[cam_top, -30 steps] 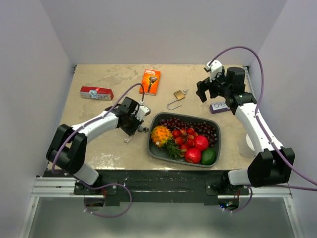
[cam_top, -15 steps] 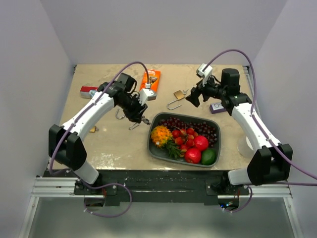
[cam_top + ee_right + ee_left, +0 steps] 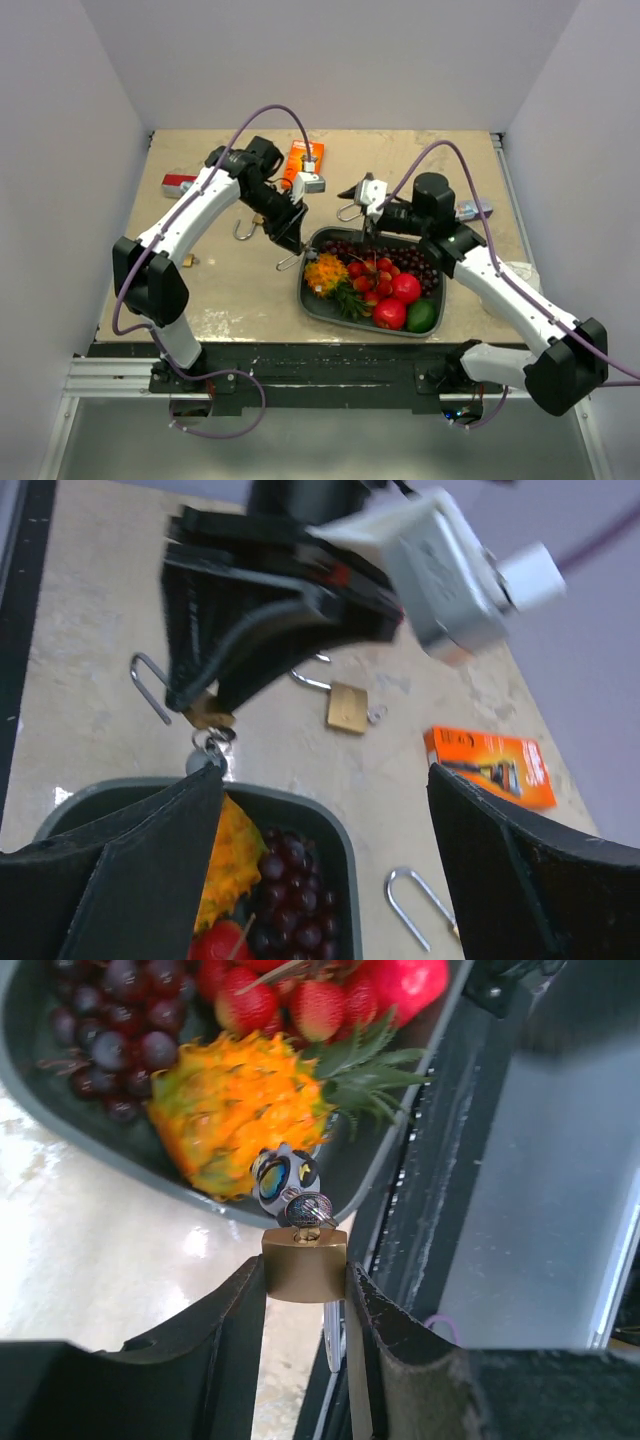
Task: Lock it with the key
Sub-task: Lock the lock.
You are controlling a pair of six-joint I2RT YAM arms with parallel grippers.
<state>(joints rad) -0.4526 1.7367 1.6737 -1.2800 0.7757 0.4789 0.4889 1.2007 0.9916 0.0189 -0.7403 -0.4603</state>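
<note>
My left gripper [image 3: 288,238] is shut on a brass padlock [image 3: 305,1265] and holds it in the air by the tray's far left corner. The key [image 3: 304,1214] sits in the lock's keyhole, with a ring and a round fob [image 3: 283,1175] hanging from it. The padlock's shackle [image 3: 150,685] sticks out behind the left fingers. In the right wrist view the same padlock [image 3: 205,717] shows under the black left gripper. My right gripper [image 3: 325,780] is open wide and faces the lock, one fingertip [image 3: 205,790] just below the key ring. From above, the right gripper [image 3: 358,205] is just right of the left one.
A grey tray [image 3: 443,275] of fruit lies under and right of both grippers. A second brass padlock [image 3: 347,707] lies on the table, and another with its shackle [image 3: 420,905] open lies near the orange razor pack [image 3: 303,162]. A red tube [image 3: 180,183] lies at far left.
The left arm has lifted the padlock off the table and carried it right, to the tray's corner. The right arm has swung left toward it, its jaws slightly narrower.
</note>
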